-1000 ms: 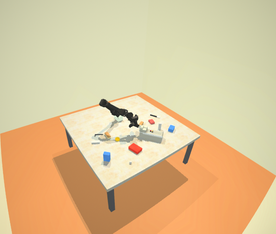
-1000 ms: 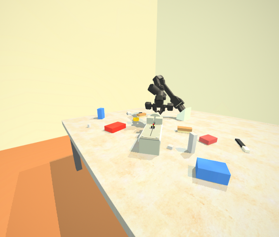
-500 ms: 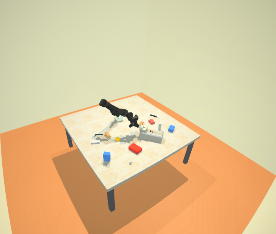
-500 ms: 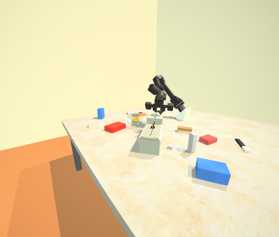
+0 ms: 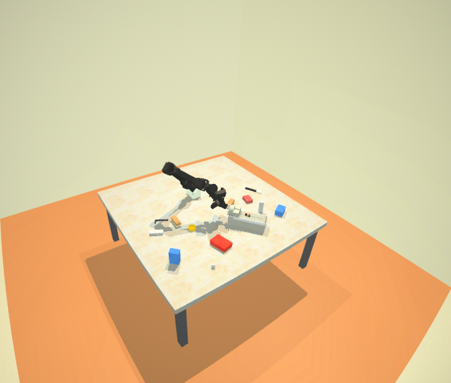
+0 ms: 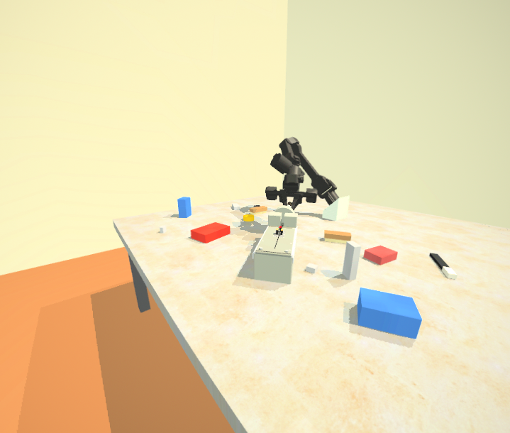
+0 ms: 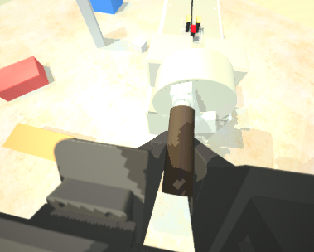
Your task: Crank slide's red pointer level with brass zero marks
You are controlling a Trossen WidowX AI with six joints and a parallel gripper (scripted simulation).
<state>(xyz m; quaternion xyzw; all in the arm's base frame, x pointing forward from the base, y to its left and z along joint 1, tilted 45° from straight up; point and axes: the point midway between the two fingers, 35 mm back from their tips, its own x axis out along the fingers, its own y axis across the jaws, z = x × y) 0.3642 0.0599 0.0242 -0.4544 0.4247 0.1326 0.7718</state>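
The pale grey machine (image 5: pixel 245 224) (image 6: pixel 272 267) (image 7: pixel 174 16) stands on the table, its round crank disc (image 7: pixel 196 66) (image 6: pixel 286 210) facing the arm. My gripper (image 7: pixel 176 137) (image 6: pixel 291 205) is shut on the brown crank handle (image 7: pixel 181 128), which sticks out from the disc's lower middle toward me in the wrist view. The slide's red pointer (image 7: pixel 193 28) (image 6: pixel 280 228) is between the two brass zero marks in width, but looks slightly nearer the crank than the left mark (image 7: pixel 188 19) and the right mark (image 7: pixel 198 19). The exact offset is hard to tell.
A large red block (image 5: pixel 221 243) (image 6: pixel 210 231), an upright grey block (image 5: pixel 261 206) (image 6: pixel 351 260), a smaller red block (image 6: pixel 380 254) (image 7: pixel 20 78) and a blue block (image 5: pixel 280 210) (image 6: pixel 388 311) stand around the machine. An orange block (image 6: pixel 337 236) (image 7: pixel 36 141) lies beside the gripper.
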